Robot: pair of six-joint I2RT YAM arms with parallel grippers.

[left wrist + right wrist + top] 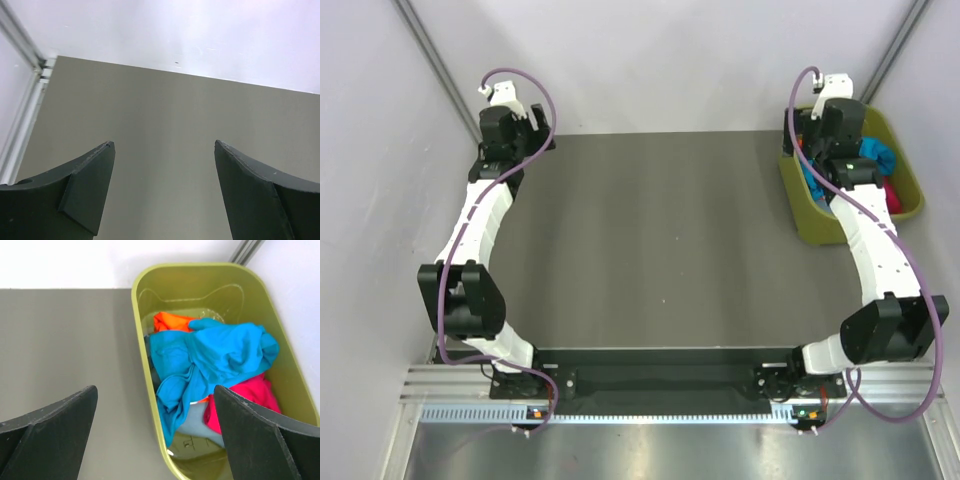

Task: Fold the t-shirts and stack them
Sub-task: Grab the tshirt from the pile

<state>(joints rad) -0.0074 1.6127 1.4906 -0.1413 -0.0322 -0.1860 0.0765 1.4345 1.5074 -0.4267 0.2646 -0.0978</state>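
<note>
Brushed metal rail (660, 385) at the near edge carries both arm bases, left and right. Beyond it lies the table (650, 240): a dark grey, matte, flat top, with no shirt on it.

Left gripper (164, 150) is at the far left corner of the table, fingers wide apart, holding nothing. Only bare top and white wall show between them.

Right gripper (155, 388) is at the far right, above the far left part of the tub (200, 290). Fingers spread wide, nothing held. Its left finger hangs over bare table and its right finger over the tub's far end, so the heap sits nearer and to the right of the gap, not squarely under it.

The tub is olive-green plastic, smooth and glossy, oblong with rounded corners. Its long axis runs away from the gripper, and it stands in the table's far right corner.

All the t-shirts are inside it, crumpled and unfolded:
- teal shirt (215, 352) — uppermost, soft and heavily creased, draped along the tub's length
- orange shirt (170, 320) — a corner only, at the far end
- magenta shirt (250, 390) — under the teal one, against the right wall

Assessment: no folding has begun. The right arm is by far the nearer, with the left well apart across the table. The pick seems to call for a shift rightward and a descent onto the teal cloth.
</note>
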